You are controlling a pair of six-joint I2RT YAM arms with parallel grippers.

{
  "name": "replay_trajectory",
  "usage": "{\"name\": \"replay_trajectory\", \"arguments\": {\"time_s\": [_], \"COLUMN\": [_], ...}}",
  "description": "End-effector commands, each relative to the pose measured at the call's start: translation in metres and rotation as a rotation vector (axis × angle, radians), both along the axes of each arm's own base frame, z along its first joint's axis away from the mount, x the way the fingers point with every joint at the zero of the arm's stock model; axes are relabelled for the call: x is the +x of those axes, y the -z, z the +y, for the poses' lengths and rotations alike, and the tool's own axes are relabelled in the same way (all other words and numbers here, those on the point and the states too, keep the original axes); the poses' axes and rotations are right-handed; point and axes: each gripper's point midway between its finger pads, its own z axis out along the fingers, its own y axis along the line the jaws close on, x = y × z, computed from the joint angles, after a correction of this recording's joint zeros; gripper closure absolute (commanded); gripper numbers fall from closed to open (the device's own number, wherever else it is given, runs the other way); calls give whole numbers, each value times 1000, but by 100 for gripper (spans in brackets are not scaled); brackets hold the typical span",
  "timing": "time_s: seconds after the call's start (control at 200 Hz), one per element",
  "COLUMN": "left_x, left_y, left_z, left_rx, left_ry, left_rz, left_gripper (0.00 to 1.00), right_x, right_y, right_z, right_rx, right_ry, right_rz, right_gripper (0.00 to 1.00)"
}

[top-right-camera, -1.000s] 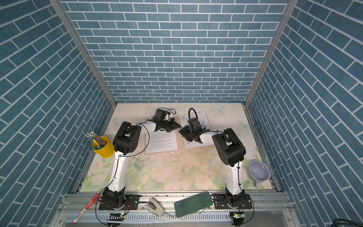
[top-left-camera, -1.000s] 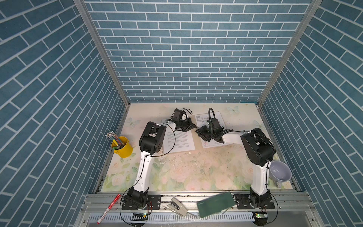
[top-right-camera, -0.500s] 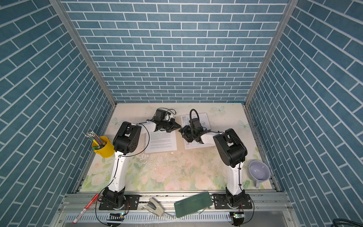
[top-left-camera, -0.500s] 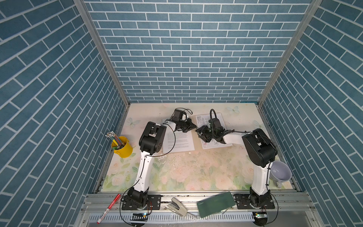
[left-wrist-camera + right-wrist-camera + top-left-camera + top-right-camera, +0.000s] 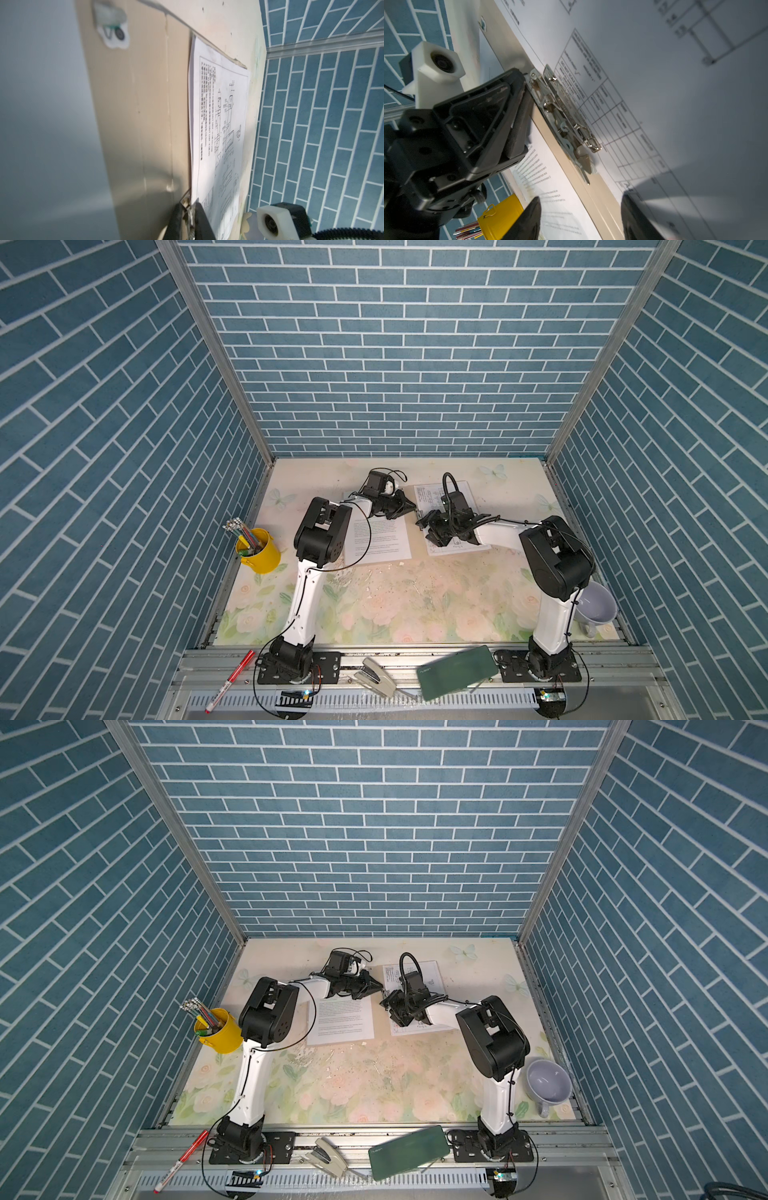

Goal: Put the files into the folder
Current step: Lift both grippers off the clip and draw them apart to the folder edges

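The left arm [image 5: 303, 601] and right arm [image 5: 552, 622] share white tubular links, black joint housings, thin black cables and black screwed-down base plates [image 5: 332, 670]. The wrist camera mount [image 5: 436, 66] is white, hexagonal.

Left gripper [image 5: 378, 986] sits just beside right gripper [image 5: 389, 1011] among the files [image 5: 345, 1023]

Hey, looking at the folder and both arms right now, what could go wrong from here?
One: the left pincer sits right at the metal clip; a tug could drag the kraft folder and shift the drawing sheet.
Two: the open right pincer hovers close over that sheet and might crease it.
Three: the text sheet lies unclipped on the other flap and could slide out.
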Motion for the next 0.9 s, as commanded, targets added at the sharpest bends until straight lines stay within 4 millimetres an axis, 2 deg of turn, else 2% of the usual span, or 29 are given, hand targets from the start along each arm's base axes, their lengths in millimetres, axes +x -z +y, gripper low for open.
{"name": "replay_trajectory", "arguments": {"time_s": [0.0,0.13,0.21,0.355,0.46,0.635,0.73,0.895], "left_x": [10,14,15,16,12,4,-1,-6], "left_y": [-19,-50,-67,-92,-101,-107,-106,-103], "left_z": [0,-8,-11,-11,-6,16,29,62], "left_rx": [-35,-113,-139,-141,-90,30,93,167], "left_ry": [1,22,33,44,51,25,10,-46], "left_rz": [-54,-102,-127,-172,-198,-239,-248,-246], "left_gripper": [77,61,51,41,33,12,1,0], "right_x": [7,14,19,28,34,38,38,37], "right_y": [-31,-50,-56,-63,-62,-62,-62,-54], "right_z": [1,-12,-30,-63,-89,-134,-154,-181], "right_rx": [-5,-65,-136,-242,-309,-449,-514,-564], "right_ry": [-42,-61,-60,-74,-65,-17,13,48], "right_rz": [-129,-241,-294,-359,-380,-406,-419,-395], "right_gripper": [39,38,34,27,19,2,1,1]}}
